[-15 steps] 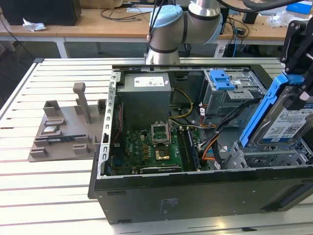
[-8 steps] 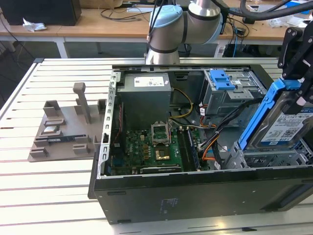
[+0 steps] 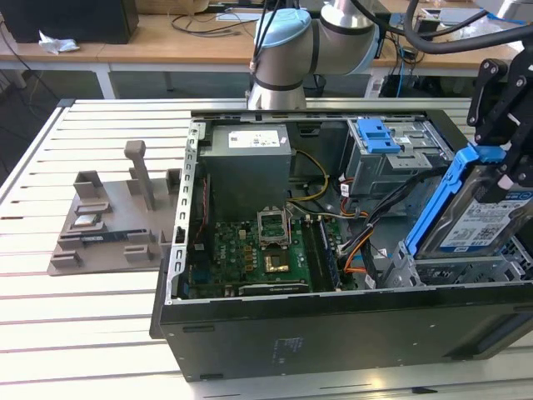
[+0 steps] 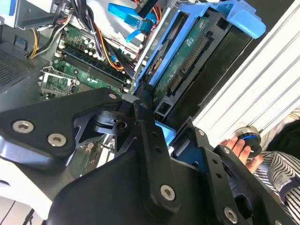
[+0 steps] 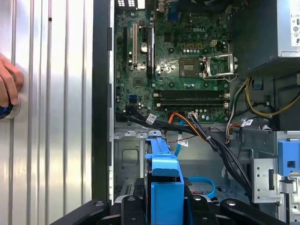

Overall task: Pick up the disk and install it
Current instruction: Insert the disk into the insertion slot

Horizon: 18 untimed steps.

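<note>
- Your gripper (image 3: pixel 500 162): clamped on the disk (image 3: pixel 470 212). In the first wrist view its black fingers (image 5: pixel 133 211) sit either side of the blue rail.
- Disk: off the table, tilted, label face toward the camera, at 3 o'clock in the exterior view (the exterior view's right). Lower end is over the metal drive bay (image 3: pixel 466 271) in the case's 4 o'clock corner. You can't tell if it touches the bay.
- Cable bundle (image 3: pixel 358 242), orange + black: btwn disk and mobo.
- Drive cage w/ blue latch (image 3: pixel 379 137): 1 o'clock inside the case, near the disk's upper end.
- Mobo (image 3: pixel 250 258): 7 o'clock inside the case. Grey PSU box (image 3: pixel 250 162): 11 o'clock.
- PC case (image 3: pixel 333 325): open, lying on its side on the slatted table (image 3: pixel 83 333).
- Grey fixture (image 3: pixel 108 221): 9 o'clock on the table, right beside the case.
- Person's hand (image 5: pixel 7 84): on a round knob (image 4: pixel 248 138) on the slats outside the case wall, w/ a striped sleeve (image 4: pixel 276 168) beside it.
</note>
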Tool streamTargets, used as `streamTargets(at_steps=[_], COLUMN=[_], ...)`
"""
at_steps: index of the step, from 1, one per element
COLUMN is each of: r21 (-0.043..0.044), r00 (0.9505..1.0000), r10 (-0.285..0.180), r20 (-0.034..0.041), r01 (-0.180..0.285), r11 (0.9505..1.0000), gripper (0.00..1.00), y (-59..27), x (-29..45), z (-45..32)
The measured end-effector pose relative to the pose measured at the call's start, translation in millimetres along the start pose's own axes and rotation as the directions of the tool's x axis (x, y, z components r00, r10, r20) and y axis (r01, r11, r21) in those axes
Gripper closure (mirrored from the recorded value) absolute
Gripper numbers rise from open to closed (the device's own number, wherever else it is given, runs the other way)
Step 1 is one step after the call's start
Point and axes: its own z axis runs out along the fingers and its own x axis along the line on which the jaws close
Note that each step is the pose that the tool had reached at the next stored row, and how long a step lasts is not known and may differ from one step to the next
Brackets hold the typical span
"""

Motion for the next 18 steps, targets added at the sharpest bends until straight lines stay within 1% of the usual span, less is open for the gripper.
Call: streamTargets(at_steps=[18], r21=[0.0], r00=[1.0], r10=[0.0], r20=[0.0], r01=[0.0], r11=[1.0], gripper=[0.63], y=[-0.5], x=[0.0], z=[9.5])
